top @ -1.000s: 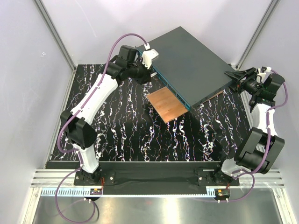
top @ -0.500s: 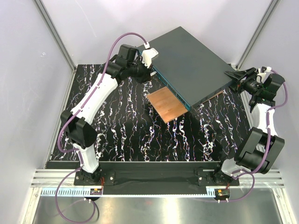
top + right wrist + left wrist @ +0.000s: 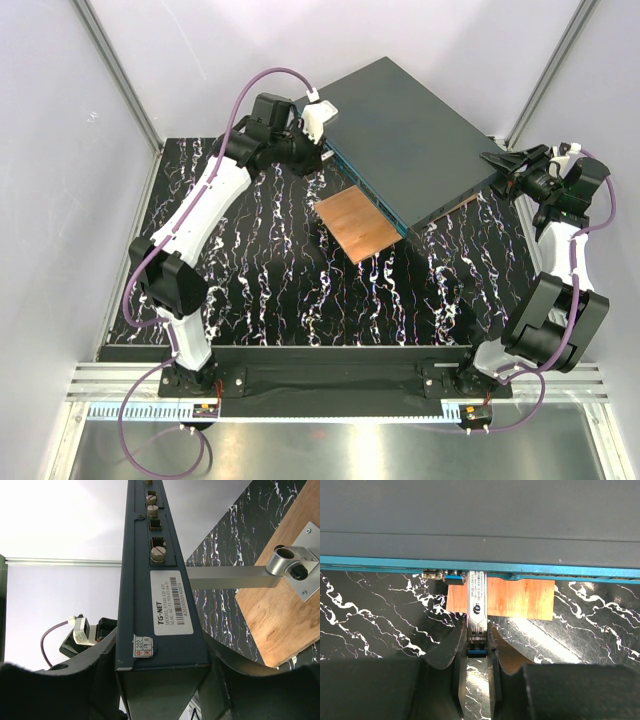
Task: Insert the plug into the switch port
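1. The left gripper [image 3: 476, 652] is pinched narrow on a slim silvery metal plug [image 3: 477, 605] with a printed label, and its fingers [image 3: 454, 650] press both sides of the plug.
2. The plug's front end meets the teal-blue narrow face [image 3: 580, 572] of the large flat dark-grey box [image 3: 405, 125] at a small square switch port [image 3: 478, 572]. From the wrist view I can't quite tell how deep it sits.
3. A copper-brown square plate [image 3: 358, 223] lies on the black marbled table [image 3: 270, 280], just beside that face.
4. The right gripper [image 3: 502, 166] is clamped on the box's far corner, beside its white printed sticker [image 3: 171, 601].
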`<control>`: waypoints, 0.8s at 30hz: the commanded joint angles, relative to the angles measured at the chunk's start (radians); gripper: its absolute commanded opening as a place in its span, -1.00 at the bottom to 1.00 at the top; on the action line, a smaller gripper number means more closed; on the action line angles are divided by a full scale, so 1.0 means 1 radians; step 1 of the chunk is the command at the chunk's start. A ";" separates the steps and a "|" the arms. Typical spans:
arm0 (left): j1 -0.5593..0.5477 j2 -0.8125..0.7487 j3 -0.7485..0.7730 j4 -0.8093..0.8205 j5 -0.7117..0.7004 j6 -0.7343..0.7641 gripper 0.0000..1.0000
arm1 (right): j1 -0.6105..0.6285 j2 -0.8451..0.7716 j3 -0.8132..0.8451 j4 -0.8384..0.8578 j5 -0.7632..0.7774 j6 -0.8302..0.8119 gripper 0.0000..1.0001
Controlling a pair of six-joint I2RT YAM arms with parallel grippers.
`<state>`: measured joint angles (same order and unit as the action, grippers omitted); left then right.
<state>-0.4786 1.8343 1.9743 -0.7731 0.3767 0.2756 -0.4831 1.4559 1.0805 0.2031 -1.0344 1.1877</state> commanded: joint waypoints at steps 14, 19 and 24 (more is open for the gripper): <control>0.003 0.000 0.070 0.044 0.004 -0.033 -1.00 | 0.035 -0.008 0.025 0.073 0.005 0.001 -1.00; 0.003 0.014 0.087 0.040 0.004 -0.035 -1.00 | 0.035 -0.005 0.022 0.073 0.005 0.000 -1.00; 0.003 0.022 0.087 0.041 0.024 -0.045 -1.00 | 0.037 -0.006 0.021 0.073 0.005 -0.002 -1.00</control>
<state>-0.4778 1.8481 2.0056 -0.7933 0.3782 0.2523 -0.4831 1.4563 1.0805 0.2043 -1.0344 1.1908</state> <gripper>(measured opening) 0.196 0.571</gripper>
